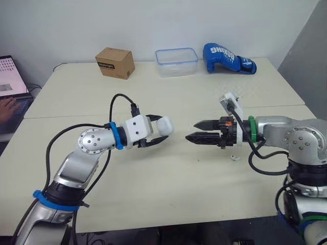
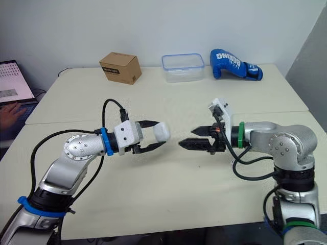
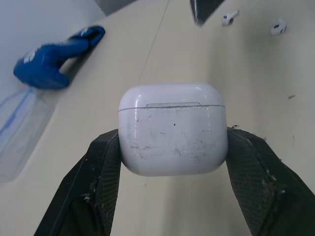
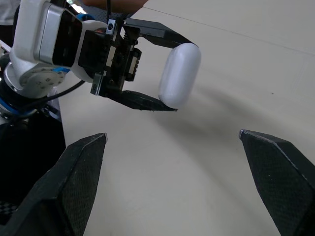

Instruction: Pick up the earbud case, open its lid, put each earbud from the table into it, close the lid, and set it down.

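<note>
The left gripper [image 1: 162,127] is clamped on the earbud case [image 1: 165,125], one black finger pressed to each side of its lower half, holding it up off the table [image 1: 153,194]. The case is white and scuffed, and its lid is shut, with the seam running straight across. To the right of the case, with a clear gap between them, the right gripper [image 1: 190,130] points at it with its two fingers spread wide and nothing between them. Further right of the case and lower, one white earbud [image 1: 232,157] lies on the table under the right wrist; the left wrist view shows it with a second earbud [image 3: 278,25] near it. Well behind the case, a clear plastic container [image 1: 176,62] sits at the far edge, with a cardboard box [image 1: 115,62] to its left and a blue boxing glove [image 1: 227,57] to its right. Far left of the case, a person's hand [image 1: 6,108] rests on a laptop [image 1: 11,76].
</note>
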### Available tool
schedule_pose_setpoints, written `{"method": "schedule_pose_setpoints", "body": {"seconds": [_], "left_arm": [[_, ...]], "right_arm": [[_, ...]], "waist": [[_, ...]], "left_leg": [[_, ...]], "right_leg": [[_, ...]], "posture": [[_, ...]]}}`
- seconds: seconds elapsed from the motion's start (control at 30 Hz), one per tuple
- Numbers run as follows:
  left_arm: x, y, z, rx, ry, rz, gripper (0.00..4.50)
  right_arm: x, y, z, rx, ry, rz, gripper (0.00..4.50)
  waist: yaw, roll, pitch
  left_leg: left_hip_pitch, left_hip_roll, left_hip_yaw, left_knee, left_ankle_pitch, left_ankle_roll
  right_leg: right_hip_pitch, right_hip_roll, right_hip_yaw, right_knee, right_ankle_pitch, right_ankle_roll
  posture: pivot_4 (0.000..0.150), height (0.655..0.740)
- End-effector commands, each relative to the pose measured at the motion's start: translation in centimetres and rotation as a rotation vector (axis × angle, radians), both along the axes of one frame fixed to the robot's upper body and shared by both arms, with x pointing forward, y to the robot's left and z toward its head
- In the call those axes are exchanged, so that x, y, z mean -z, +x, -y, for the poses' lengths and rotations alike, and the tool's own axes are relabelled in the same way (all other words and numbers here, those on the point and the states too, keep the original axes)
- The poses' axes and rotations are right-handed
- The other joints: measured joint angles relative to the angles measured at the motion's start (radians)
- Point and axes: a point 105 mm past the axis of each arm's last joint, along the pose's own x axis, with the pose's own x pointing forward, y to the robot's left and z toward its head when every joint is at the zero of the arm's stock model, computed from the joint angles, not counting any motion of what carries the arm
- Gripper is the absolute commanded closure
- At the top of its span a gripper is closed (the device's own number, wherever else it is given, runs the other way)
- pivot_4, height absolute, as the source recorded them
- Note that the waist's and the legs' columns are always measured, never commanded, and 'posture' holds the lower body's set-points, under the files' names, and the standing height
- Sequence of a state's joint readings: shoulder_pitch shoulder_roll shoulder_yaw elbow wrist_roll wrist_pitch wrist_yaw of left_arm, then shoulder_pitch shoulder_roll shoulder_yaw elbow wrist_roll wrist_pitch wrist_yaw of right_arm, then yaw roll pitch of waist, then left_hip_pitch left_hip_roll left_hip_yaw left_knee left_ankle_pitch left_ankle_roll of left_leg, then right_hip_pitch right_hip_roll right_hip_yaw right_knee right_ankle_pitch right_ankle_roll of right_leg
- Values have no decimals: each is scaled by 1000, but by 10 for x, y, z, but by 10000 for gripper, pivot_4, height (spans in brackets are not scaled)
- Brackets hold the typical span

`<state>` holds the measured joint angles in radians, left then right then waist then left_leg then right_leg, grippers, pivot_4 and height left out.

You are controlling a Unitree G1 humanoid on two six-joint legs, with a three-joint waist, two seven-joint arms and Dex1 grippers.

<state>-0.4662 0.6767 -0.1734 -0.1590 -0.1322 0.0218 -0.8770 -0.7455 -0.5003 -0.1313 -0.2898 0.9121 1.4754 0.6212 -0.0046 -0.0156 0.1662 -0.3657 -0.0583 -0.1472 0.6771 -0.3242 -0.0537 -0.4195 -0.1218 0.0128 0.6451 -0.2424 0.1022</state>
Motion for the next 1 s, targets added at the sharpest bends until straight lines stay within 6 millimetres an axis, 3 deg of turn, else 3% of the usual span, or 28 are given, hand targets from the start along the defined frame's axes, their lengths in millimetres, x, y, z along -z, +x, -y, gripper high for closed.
{"method": "schedule_pose_setpoints", "body": {"seconds": [0.03, 0.3, 0.63, 0.8, 1.0], "left_arm": [[-14, -5, 12, 85, -4, 108, 17475], [-20, -14, 30, 196, -16, 163, 17475], [-21, -15, 36, 214, -10, 173, 17475], [-23, -13, 36, 209, -11, 177, 17475], [-25, -12, 38, 206, -24, 181, 17475]], "right_arm": [[-11, 0, -1, 12, 67, -46, 0], [-11, 4, -12, 11, 157, -138, 0], [-6, 0, -17, 2, 173, -200, 0], [-7, -3, -19, -9, 174, -209, 12206], [-4, -5, -21, -11, 159, -223, 12206]], "waist": [[-1, 0, 0], [-8, 0, 0], [-28, 0, 0], [-28, 0, 0], [-28, 0, 0]], "left_leg": [[0, 0, 0, 0, 0, 0], [0, 0, 0, 0, 0, 0], [0, 0, 0, 0, 0, 0], [0, 0, 0, 0, 0, 0], [0, 0, 0, 0, 0, 0]], "right_leg": [[0, 0, 0, 0, 0, 0], [-1, 0, 1, 1, 0, 0], [-1, 0, 1, 1, 0, 0], [-1, 0, 1, 1, 0, 0], [-1, 0, 1, 1, 0, 0]], "posture": [[1500, 7307], [1500, 7307], [1500, 7307], [1500, 7307], [1500, 7307]]}}
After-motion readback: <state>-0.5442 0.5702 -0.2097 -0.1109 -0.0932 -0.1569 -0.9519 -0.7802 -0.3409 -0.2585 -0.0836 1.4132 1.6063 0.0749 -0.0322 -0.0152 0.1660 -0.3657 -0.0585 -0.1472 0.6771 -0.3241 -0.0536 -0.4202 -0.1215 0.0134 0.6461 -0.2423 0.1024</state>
